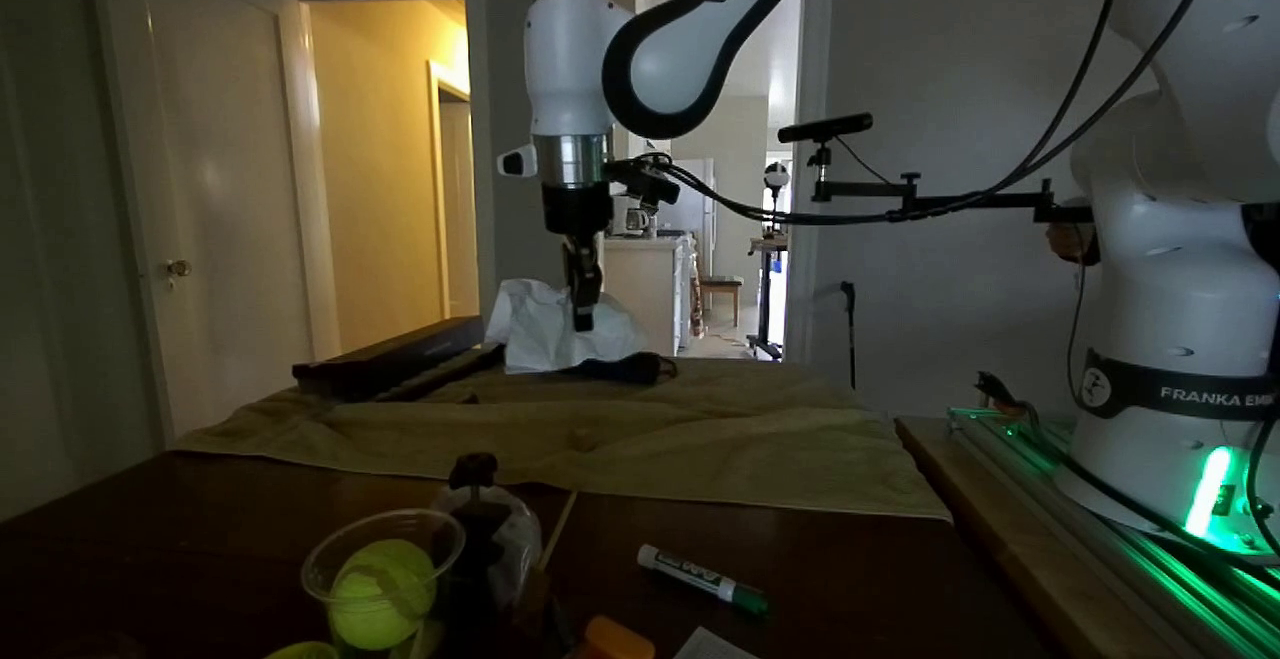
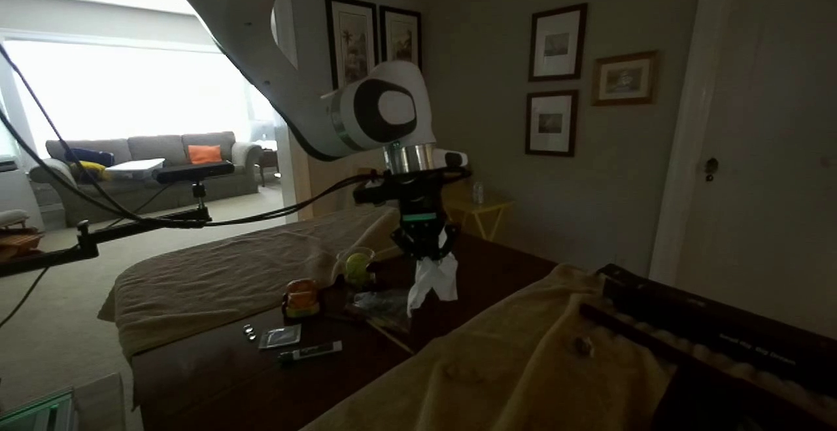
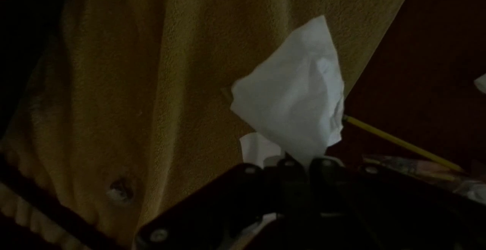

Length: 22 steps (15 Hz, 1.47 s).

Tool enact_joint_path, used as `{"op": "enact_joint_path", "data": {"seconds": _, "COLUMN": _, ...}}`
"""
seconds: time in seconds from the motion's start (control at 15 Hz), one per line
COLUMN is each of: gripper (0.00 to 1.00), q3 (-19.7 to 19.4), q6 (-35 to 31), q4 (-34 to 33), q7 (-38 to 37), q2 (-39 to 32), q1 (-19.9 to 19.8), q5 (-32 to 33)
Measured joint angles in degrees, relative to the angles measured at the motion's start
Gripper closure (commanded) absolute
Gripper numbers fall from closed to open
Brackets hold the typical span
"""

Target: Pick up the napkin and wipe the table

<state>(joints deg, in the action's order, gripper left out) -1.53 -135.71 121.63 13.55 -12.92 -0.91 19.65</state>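
The white crumpled napkin (image 1: 530, 324) hangs from my gripper (image 1: 583, 317). In an exterior view the napkin (image 2: 437, 280) dangles below the gripper (image 2: 431, 254). In the wrist view the napkin (image 3: 294, 94) fans out ahead of the fingertips (image 3: 305, 163), which are shut on it. A smaller flap shows beside the left finger. The table (image 1: 840, 569) has a dark reddish-brown top, also seen in an exterior view (image 2: 216, 385) and the wrist view (image 3: 429, 83). The napkin appears to hang above the table and cloth; the exact height is hard to tell.
A tan cloth (image 1: 640, 449) covers part of the table. A long dark box (image 1: 390, 354) lies on it. A clear cup (image 1: 315, 579) holds a yellow-green ball (image 1: 380, 594). A marker (image 1: 700, 577), a yellow stick (image 3: 398, 142), a plastic bag (image 2: 382, 303) and an orange object (image 2: 302, 297) lie nearby.
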Motion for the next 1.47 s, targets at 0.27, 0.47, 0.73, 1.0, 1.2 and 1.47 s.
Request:
{"op": "enact_joint_path", "data": {"seconds": 0.27, "gripper": 0.99, "q3": 0.61, "q6": -0.66, "q4": -1.52, "q7": 2.35, "q2": -0.9, "q1": -0.01, "q5": -0.85}}
{"op": "enact_joint_path", "data": {"seconds": 0.47, "gripper": 0.97, "q3": 0.73, "q6": -1.43, "q4": -1.52, "q7": 3.03, "q2": -0.83, "q1": -0.03, "q5": -1.17}}
{"op": "enact_joint_path", "data": {"seconds": 0.73, "gripper": 0.97, "q3": 0.72, "q6": -1.43, "q4": -1.51, "q7": 3.08, "q2": -1.04, "q1": -0.04, "q5": -1.22}}
{"op": "enact_joint_path", "data": {"seconds": 1.0, "gripper": 0.99, "q3": 0.71, "q6": -1.43, "q4": -1.52, "q7": 3.08, "q2": -1.06, "q1": -0.04, "q5": -1.22}}
{"op": "enact_joint_path", "data": {"seconds": 1.2, "gripper": 0.99, "q3": 0.44, "q6": -3.2, "q4": -2.46, "q7": 2.92, "q2": -2.0, "q1": -0.04, "q5": -1.03}}
{"op": "enact_joint_path", "data": {"seconds": 1.47, "gripper": 0.99, "q3": -0.17, "q6": -8.01, "q4": -8.93, "q7": 3.2, "q2": -7.12, "q1": -0.05, "q5": -0.45}}
